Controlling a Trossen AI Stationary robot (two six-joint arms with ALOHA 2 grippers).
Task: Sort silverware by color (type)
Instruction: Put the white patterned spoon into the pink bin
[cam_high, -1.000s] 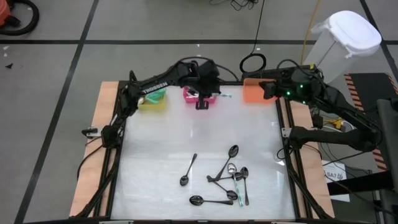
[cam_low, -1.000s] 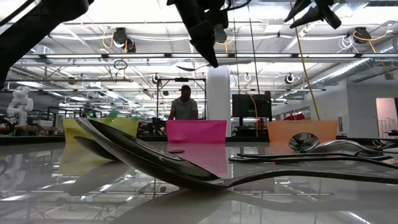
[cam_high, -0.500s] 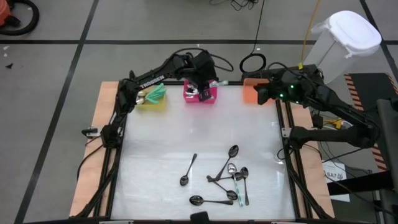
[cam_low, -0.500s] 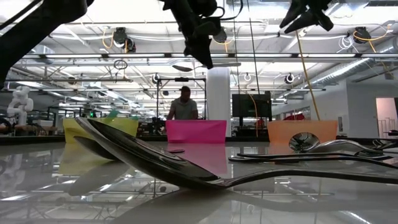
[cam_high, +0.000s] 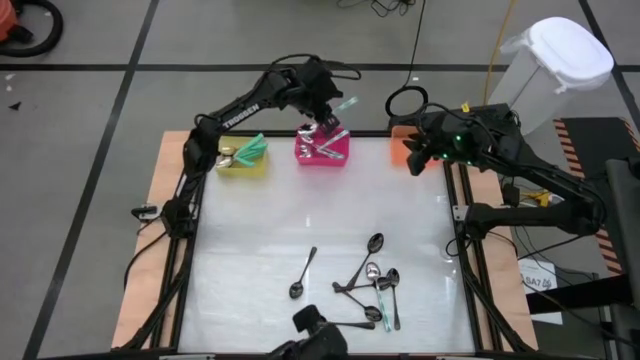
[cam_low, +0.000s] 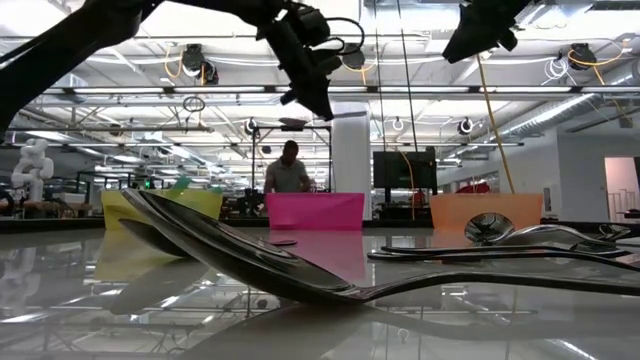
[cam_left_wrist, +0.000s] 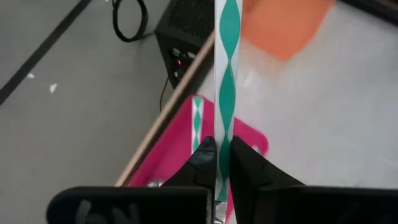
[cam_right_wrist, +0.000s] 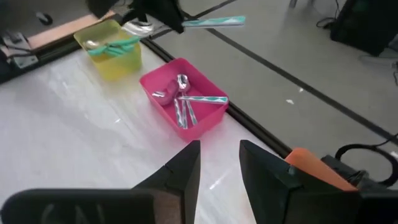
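Left pincer (cam_high: 330, 108) raised above the pink bin (cam_high: 322, 148) at the far edge of the surface (cam_high: 300, 230), clamped tight on a teal-handled spoon (cam_high: 346, 104); in the left wrist view the teal-and-white handle (cam_left_wrist: 227, 74) runs straight out from between the closed fingers (cam_left_wrist: 205, 163). Pink bin (cam_right_wrist: 183, 106) already carries a few teal-handled spoons. Yellow bin (cam_high: 245, 157) to its left holds teal pieces too. Right pincer (cam_high: 416, 158) hangs over the orange bin (cam_high: 398, 148) at the far right corner, jaws parted, nothing between them. Loose spoons (cam_high: 370, 285), silver and dark, lie clustered on the near right part of the surface; one dark spoon (cam_high: 302, 274) sits apart to their left. Person (cam_low: 288, 170) stands in the room behind.
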